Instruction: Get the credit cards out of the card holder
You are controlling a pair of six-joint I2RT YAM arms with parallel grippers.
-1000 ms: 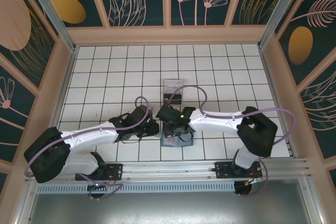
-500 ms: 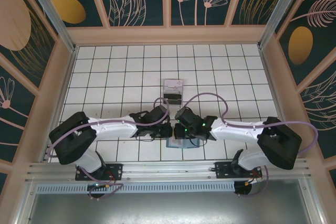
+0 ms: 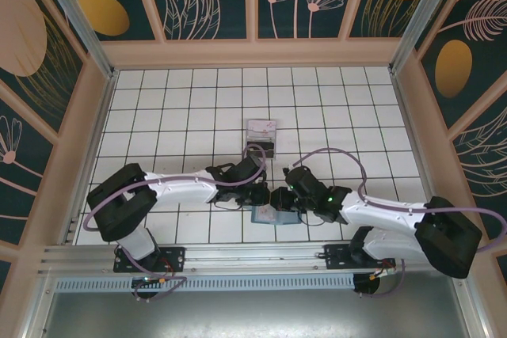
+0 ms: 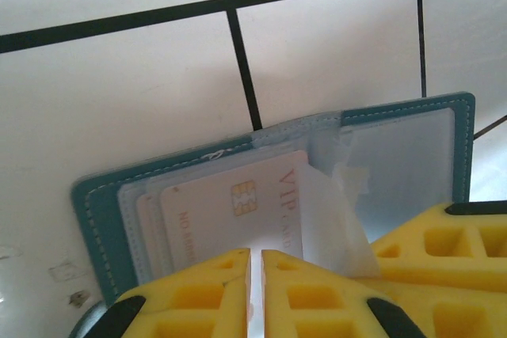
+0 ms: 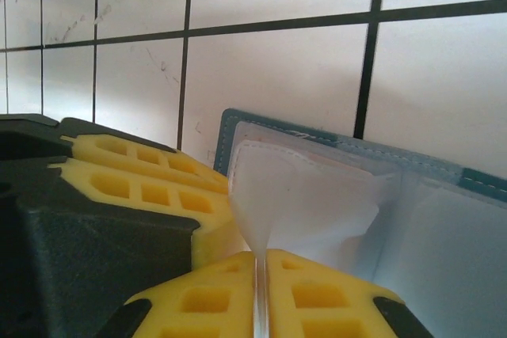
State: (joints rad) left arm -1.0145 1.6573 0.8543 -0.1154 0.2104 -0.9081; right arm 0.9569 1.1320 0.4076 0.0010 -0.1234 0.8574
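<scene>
Both arms shifted right since earlier frame. Left gripper (image 4: 255,252) nearly shut over pale VIP card (image 4: 238,203) in teal card holder (image 4: 91,219); right gripper (image 5: 260,255) pinching holder's clear pocket flap (image 5: 309,203).

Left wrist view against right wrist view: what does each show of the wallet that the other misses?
Left wrist alone: a pale pinkish-white card with a gold chip and VIP lettering, and the left fingers nearly shut at its near edge. Right wrist alone: the right fingers closed on a clear plastic flap, pulling it to a point. Both: the open teal folding card holder, that flap, and the white tiled table.
</scene>
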